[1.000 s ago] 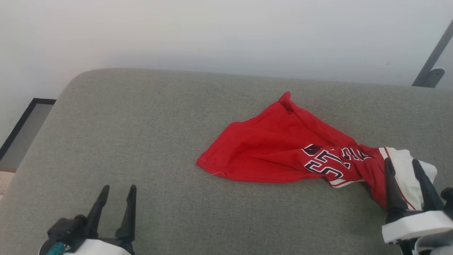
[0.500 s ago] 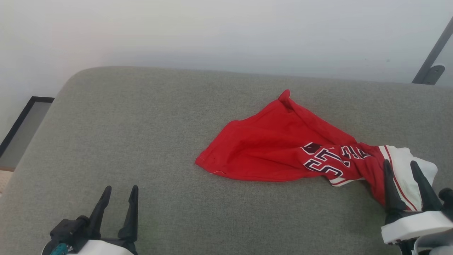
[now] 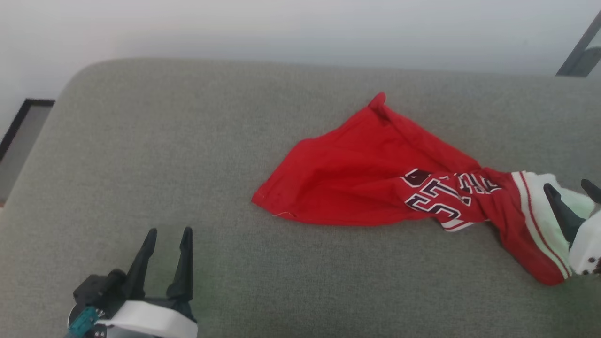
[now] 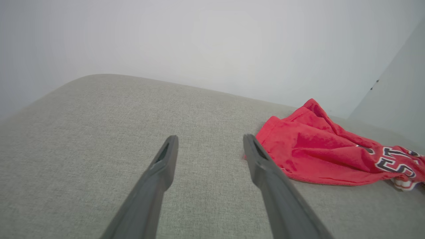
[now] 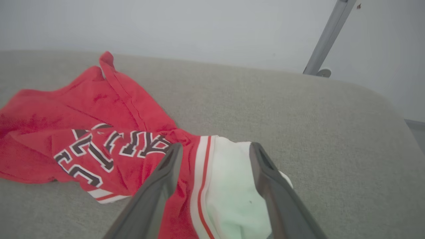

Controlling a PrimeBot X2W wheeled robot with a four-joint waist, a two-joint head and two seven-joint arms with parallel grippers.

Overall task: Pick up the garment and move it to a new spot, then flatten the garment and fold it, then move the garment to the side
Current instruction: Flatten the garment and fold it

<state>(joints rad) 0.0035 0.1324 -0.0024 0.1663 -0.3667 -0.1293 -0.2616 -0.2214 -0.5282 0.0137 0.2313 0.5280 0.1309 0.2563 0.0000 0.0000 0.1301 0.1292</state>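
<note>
- Step in hand, as I judge it: the opening pick-up. The garment lies crumpled on the grey upholstered pad, right of centre. Its red body is bunched into a rough wedge and its white sleeve trails toward the right edge.
- The right gripper has its jaws spread wide and holds nothing. In the right wrist view the right gripper straddles the sleeve and its red-and-white striped trim. Whether the tips touch the cloth is hard to say from this angle.
- The left gripper sits near the front left of the pad, well apart from the garment, jaws wide and empty. In its own view the left gripper points at bare fabric, with the red hem just beside its right-hand finger.
- Next move, in my judgement: lower the right jaws onto the sleeve, close on a good fold of cloth, then lift and carry it. A shallow pinch could slip.
- Writing: black block characters outlined in white run across the chest. They are creased and lie at an angle, so only fragments show and I cannot read a whole word. No brand tag or care label is visible.
</note>
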